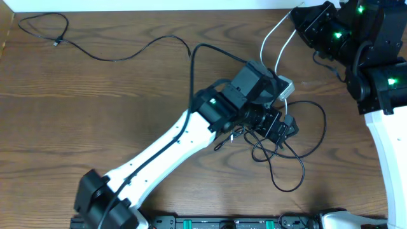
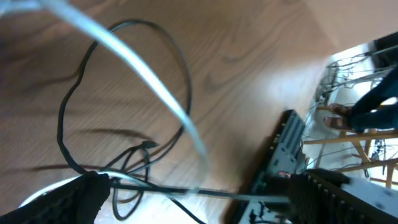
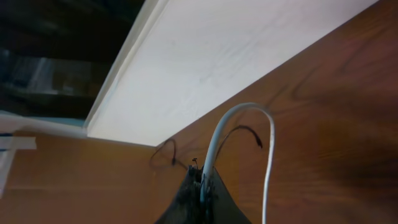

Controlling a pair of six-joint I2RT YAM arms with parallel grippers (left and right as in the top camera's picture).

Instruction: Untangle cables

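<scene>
A short white cable (image 1: pixel 275 48) runs from my right gripper (image 1: pixel 299 16) at the back right down to its white plug (image 1: pixel 284 86) at the table's middle. My right gripper (image 3: pixel 202 186) is shut on this white cable (image 3: pixel 214 137). A black cable (image 1: pixel 296 149) lies in tangled loops just right of centre. My left gripper (image 1: pixel 278 127) hovers over these loops, with its fingers wide apart. In the left wrist view the black loops (image 2: pixel 68 106) lie below the open left gripper (image 2: pixel 199 194), one strand runs across between the fingers, and the white cable (image 2: pixel 143 71) crosses in front, blurred. A second black cable (image 1: pixel 95 56) lies loose at the back left.
The second black cable's small plug (image 1: pixel 57 43) lies near the back left corner. A white wall edge (image 3: pixel 205 56) borders the table's back. A black rail (image 1: pixel 222 222) runs along the front edge. The right arm's body (image 1: pixel 375 57) fills the back right corner.
</scene>
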